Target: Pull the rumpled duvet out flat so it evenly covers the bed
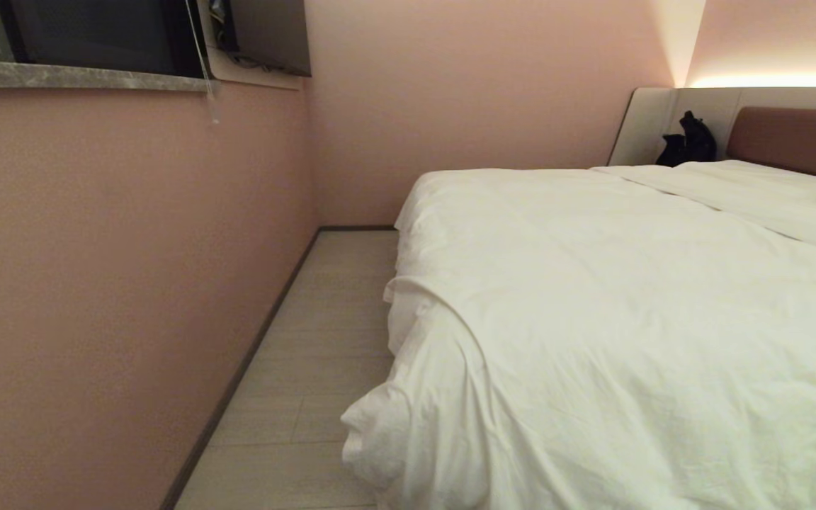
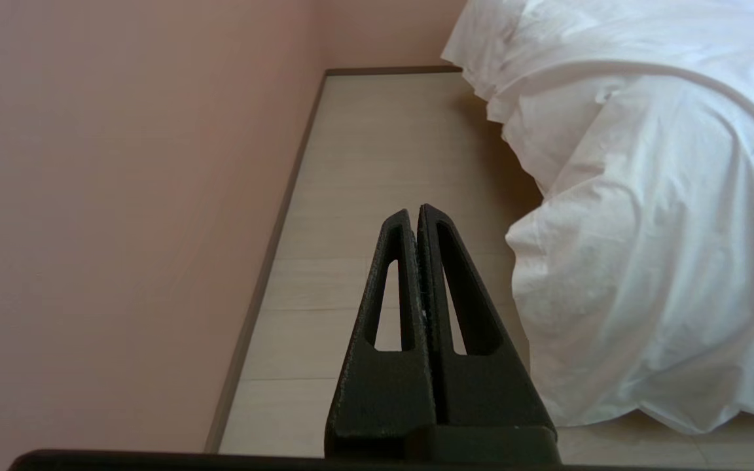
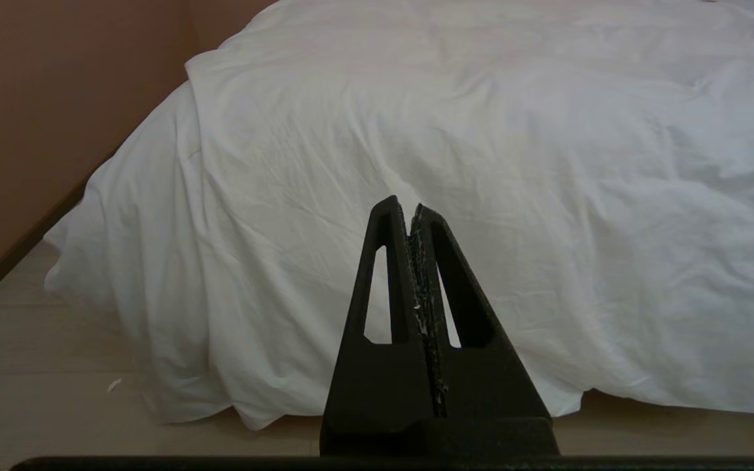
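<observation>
Duvet (image 1: 592,319) edge overhangs bed, beside bare floor (image 1: 309,397).

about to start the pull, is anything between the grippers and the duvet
Nothing visible is. The shut left gripper points along bare floor beside the hanging duvet corner. The shut right gripper faces the duvet's draped side edge with only open floor between.

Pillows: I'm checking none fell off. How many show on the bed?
1 for certain: a flat white pillow at the headboard, past the duvet. A second may lie beyond the frame's right edge.
</observation>
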You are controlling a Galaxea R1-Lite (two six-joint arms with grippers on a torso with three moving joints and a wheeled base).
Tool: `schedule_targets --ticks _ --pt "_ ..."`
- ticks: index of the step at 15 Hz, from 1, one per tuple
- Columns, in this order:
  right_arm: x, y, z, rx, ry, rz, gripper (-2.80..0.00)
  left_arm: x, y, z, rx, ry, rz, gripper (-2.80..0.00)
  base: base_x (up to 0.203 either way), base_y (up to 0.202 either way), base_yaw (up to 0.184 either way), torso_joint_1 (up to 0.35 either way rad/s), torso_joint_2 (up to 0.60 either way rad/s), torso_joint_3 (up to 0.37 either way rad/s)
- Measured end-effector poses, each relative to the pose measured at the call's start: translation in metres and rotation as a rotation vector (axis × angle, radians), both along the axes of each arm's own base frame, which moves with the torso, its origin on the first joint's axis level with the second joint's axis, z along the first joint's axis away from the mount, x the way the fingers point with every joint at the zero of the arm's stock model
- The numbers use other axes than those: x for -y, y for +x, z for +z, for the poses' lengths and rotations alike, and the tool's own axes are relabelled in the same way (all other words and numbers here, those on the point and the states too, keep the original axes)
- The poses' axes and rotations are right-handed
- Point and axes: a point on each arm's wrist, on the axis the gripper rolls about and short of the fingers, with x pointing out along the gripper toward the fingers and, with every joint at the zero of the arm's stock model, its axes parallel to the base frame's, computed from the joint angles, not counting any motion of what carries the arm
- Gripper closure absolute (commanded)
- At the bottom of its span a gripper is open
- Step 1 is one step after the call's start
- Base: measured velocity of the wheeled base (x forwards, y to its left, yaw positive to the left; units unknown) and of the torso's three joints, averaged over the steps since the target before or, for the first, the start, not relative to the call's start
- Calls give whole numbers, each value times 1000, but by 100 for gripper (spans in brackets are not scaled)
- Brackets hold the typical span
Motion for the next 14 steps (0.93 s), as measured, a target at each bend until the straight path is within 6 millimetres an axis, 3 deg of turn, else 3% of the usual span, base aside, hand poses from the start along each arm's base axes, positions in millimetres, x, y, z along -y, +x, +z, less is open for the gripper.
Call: schedule_targets --ticks 14 --pt "0 0 0 0 0 0 0 0 0 0 0 0 0 0 0 0 0 0 0 0"
